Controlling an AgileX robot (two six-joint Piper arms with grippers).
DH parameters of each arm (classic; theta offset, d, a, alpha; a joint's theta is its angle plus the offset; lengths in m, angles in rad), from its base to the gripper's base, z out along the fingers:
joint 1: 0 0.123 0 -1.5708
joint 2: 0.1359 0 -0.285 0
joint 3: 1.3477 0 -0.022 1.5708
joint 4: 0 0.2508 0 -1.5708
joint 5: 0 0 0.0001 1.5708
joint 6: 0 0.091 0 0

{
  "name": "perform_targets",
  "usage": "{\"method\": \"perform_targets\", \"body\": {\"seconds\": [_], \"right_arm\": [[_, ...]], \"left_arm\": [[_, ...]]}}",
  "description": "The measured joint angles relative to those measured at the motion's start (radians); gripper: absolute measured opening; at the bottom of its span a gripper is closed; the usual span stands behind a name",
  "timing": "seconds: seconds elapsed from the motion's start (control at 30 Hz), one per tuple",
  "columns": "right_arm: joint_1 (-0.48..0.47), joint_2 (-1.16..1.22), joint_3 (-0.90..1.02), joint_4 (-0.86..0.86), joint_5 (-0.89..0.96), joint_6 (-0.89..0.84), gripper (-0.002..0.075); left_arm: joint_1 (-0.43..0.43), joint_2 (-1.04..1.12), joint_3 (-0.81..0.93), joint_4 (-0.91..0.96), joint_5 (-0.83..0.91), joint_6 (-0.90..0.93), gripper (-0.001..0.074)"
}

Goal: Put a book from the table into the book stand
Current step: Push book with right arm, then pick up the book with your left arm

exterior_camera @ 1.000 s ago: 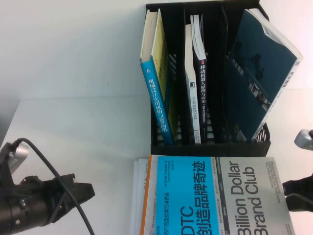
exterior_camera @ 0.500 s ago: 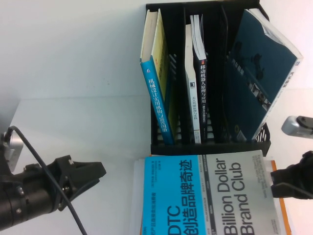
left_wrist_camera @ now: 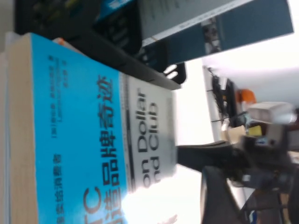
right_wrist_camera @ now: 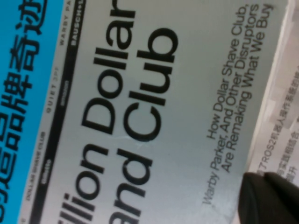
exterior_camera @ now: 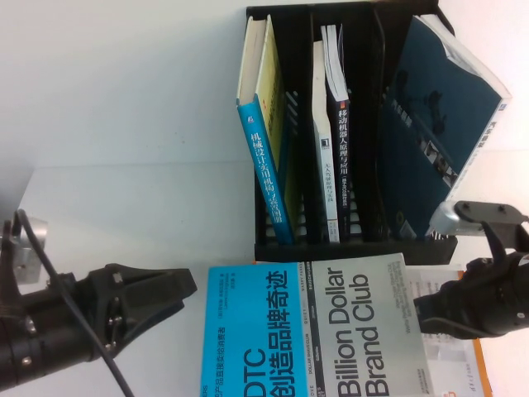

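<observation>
The blue-and-grey "DTC / Billion Dollar Brand Club" book (exterior_camera: 314,331) lies flat on the white table (exterior_camera: 124,165), in front of the black slatted book stand (exterior_camera: 355,248). It rests partly on a white-and-orange ROS2 book (exterior_camera: 467,364). My right gripper (exterior_camera: 420,314) is shut and its tip touches the book's grey right edge. In the right wrist view the gripper (right_wrist_camera: 266,186) sits where the grey cover (right_wrist_camera: 117,116) meets the ROS2 book (right_wrist_camera: 285,116). My left gripper (exterior_camera: 188,288) is just left of the book's blue edge, a small gap away. The left wrist view shows the cover (left_wrist_camera: 84,130) close up.
The stand holds a thin blue-spined book (exterior_camera: 269,165), two upright books in the middle slots (exterior_camera: 335,149), and a large dark blue book (exterior_camera: 438,124) leaning in the right slot. The stand's front wall is right behind the book. Bare table lies to the left.
The book has slid left across the ROS2 book, with my right gripper moving left against its right edge. My left gripper has moved right and forward, close to the book's left edge.
</observation>
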Motion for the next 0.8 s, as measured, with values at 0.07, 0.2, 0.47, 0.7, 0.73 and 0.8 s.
{"method": "perform_targets", "body": {"seconds": [0.07, 0.2, 0.47, 0.7, 0.73, 0.8], "right_arm": [[0.002, 0.023, 0.0, 0.0, -0.004, 0.006, -0.0002], [0.008, 0.071, -0.007, 0.0, -0.011, 0.015, -0.0002], [0.01, 0.089, -0.015, 0.002, -0.013, 0.017, -0.0002], [0.012, 0.094, -0.017, 0.006, -0.011, 0.002, -0.0002], [0.012, 0.094, -0.017, 0.008, -0.011, -0.005, -0.0002], [0.012, 0.094, -0.017, 0.014, -0.007, -0.016, -0.0002]], "left_arm": [[0.029, 0.0, 0.0, 0.0, 0.029, 0.004, 0.0302], [0.149, 0.0, -0.001, 0.046, 0.107, 0.0, 0.0347], [0.37, 0.03, -0.001, 0.205, 0.271, -0.024, 0.0536], [0.379, 0.223, -0.005, 0.241, 0.292, 0.123, 0.0551], [0.379, 0.257, -0.007, 0.239, 0.29, 0.142, 0.0549], [0.379, 0.337, -0.007, 0.224, 0.283, 0.166, 0.054]]}}
